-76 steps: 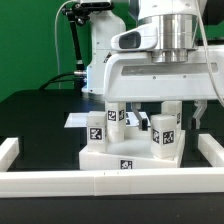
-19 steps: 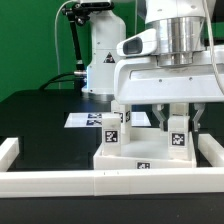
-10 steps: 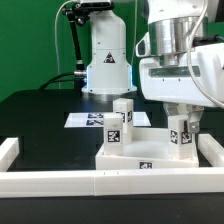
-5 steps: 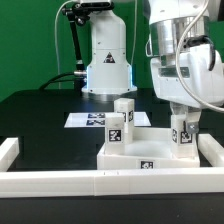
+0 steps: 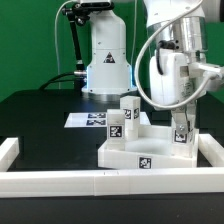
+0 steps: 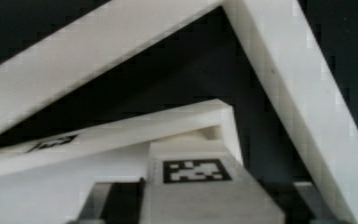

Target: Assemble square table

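The white square tabletop (image 5: pixel 128 152) lies on the black table with a tag on its front side. Two white tagged legs (image 5: pixel 117 126) (image 5: pixel 130 107) stand upright on it towards the exterior view's left. A third leg (image 5: pixel 182 138) stands at its right corner, and my gripper (image 5: pixel 181 124) is shut on that leg from above. In the wrist view the held leg (image 6: pixel 197 172) fills the space between my dark fingers (image 6: pixel 121 200), with the tabletop's tagged side (image 6: pixel 60 150) beyond it.
Long white bars fence the work area at the front (image 5: pixel 100 182), left (image 5: pixel 8 150) and right (image 5: pixel 212 150); two of them cross the wrist view (image 6: pixel 282 90). The marker board (image 5: pixel 88 119) lies behind the tabletop, in front of the arm's base (image 5: pixel 105 65).
My hand has turned about the right leg while staying on it. The tabletop has twisted slightly, and its front tag has shifted towards the exterior view's left.
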Controlling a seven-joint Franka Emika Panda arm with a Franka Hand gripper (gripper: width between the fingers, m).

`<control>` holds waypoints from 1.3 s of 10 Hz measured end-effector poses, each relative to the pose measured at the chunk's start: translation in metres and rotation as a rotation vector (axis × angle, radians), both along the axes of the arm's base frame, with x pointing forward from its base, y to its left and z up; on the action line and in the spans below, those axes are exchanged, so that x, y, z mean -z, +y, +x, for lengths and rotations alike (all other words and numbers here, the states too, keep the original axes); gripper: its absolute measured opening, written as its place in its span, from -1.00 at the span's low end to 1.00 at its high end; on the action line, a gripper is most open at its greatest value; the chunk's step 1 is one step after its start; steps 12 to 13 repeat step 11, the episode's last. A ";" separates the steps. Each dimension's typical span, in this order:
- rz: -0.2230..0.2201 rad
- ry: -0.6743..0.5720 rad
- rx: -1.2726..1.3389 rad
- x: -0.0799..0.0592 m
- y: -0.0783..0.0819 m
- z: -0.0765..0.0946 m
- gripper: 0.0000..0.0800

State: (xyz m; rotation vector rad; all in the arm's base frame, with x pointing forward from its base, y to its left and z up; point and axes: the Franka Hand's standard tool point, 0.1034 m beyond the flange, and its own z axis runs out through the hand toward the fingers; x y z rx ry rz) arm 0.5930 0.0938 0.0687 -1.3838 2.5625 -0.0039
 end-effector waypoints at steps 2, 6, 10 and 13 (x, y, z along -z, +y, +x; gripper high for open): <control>0.001 0.001 0.004 0.000 0.000 0.000 -0.06; -0.037 0.007 -0.302 0.001 0.003 -0.002 0.60; -0.058 -0.004 -0.414 0.001 0.004 -0.003 0.62; -0.058 -0.004 -0.414 0.001 0.004 -0.003 0.62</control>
